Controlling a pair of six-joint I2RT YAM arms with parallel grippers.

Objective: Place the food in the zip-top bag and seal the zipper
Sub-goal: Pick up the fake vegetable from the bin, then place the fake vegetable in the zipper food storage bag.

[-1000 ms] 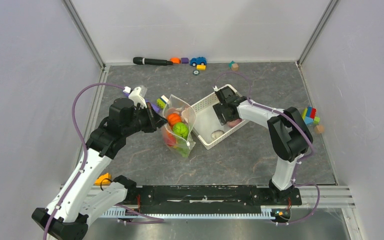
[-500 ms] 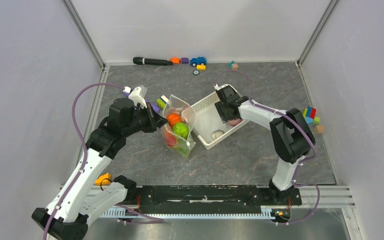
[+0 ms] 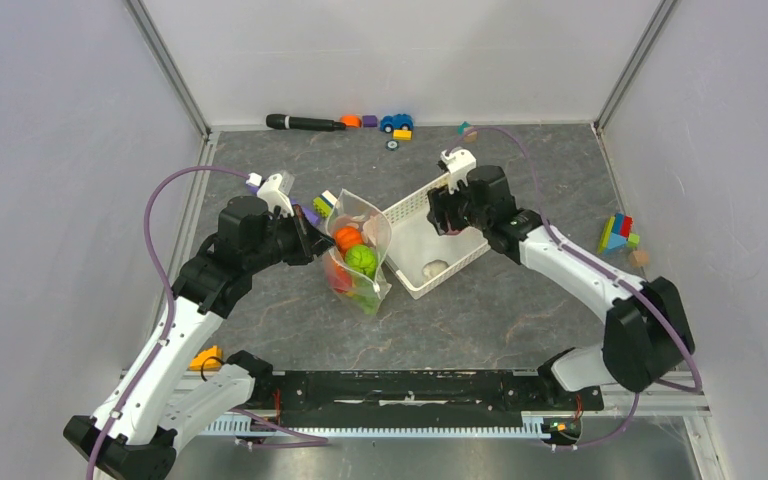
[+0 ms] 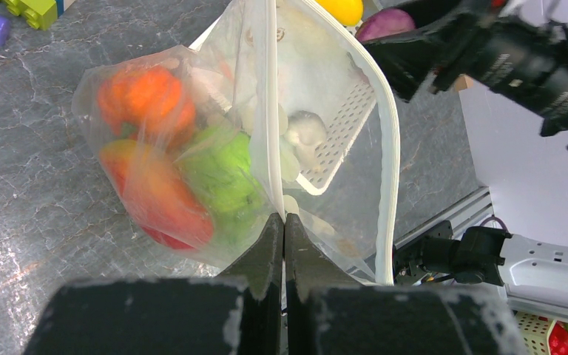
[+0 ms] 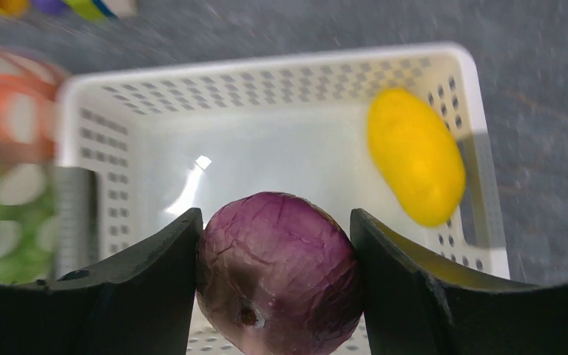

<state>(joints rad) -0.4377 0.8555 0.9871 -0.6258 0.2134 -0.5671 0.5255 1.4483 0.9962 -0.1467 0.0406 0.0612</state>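
Along the left edge of the bench (image 3: 260, 330) the left arm is reaching inward. The left gripper (image 3: 316, 244) is pinching the rim of the zip-top bag (image 3: 368, 275), which is standing mid-bench with its mouth gaping upward. Small blocks (image 3: 322, 205) are lying just beside that gripper on its far side.

The left wrist view is showing what the overhead one cannot: the fingers are clamped flat together on the zipper (image 4: 265, 111), and its two white strips are spreading well apart. Inside the bag an orange pumpkin (image 3: 348, 238), a green fruit (image 3: 362, 259) and a red piece (image 4: 155, 200) are crowding together.

The white basket (image 3: 407, 207) is sitting just beside the bag on its right. The right gripper (image 3: 445, 215) is hanging over the basket's far end. The right wrist view is showing it gripping the purple onion (image 5: 277, 274) above the basket floor, while the yellow mango (image 5: 416, 166) is lying against a basket wall.

Coloured blocks (image 3: 617, 232) are resting near the right edge, well apart from the basket. A black microphone (image 3: 305, 123) and a toy car (image 3: 396, 122) are lining the far edge.
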